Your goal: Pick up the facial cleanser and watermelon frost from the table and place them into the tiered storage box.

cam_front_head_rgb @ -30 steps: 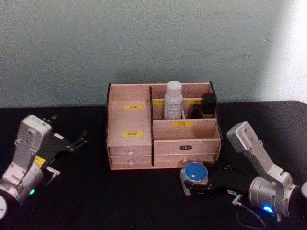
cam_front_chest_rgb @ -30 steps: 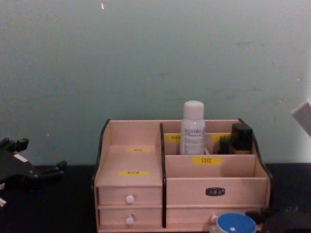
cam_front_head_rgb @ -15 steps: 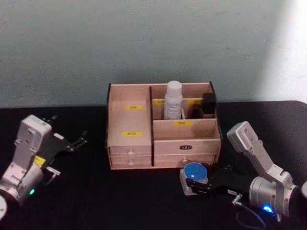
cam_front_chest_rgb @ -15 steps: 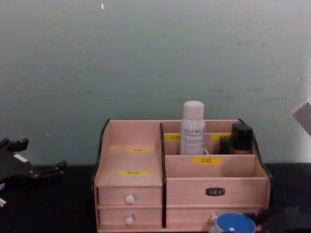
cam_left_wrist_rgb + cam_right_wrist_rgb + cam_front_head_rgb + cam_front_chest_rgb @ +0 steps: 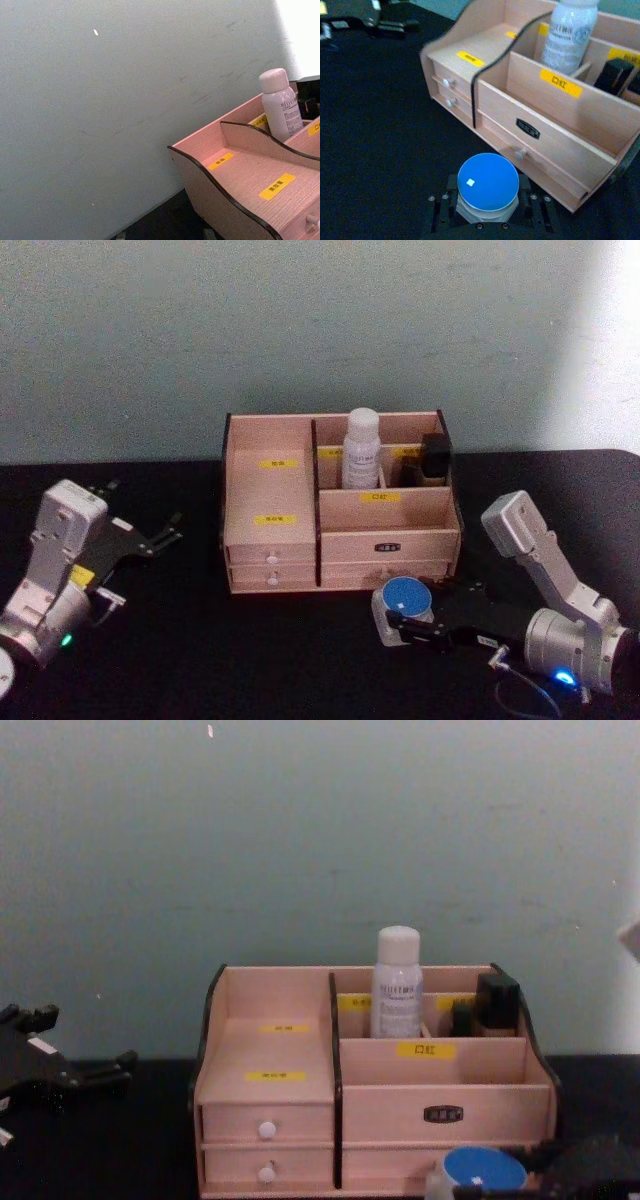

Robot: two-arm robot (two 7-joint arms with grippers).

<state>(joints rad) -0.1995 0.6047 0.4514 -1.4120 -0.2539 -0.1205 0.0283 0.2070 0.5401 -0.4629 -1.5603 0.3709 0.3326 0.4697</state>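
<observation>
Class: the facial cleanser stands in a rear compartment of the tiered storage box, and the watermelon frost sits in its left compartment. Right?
No. The right wrist view shows the watermelon frost on the table in front of the tiered storage box, gripped by the right tool, not inside it. The facial cleanser does stand in a rear compartment.

Shows the tiered storage box (image 5: 270, 1050) in the middle of the dark tabletop (image 5: 120, 1150), with the facial cleanser (image 5: 397, 985) upright in a rear compartment. Shows the watermelon frost (image 5: 484, 1168), blue lid up, just before the lower right drawer.
</observation>
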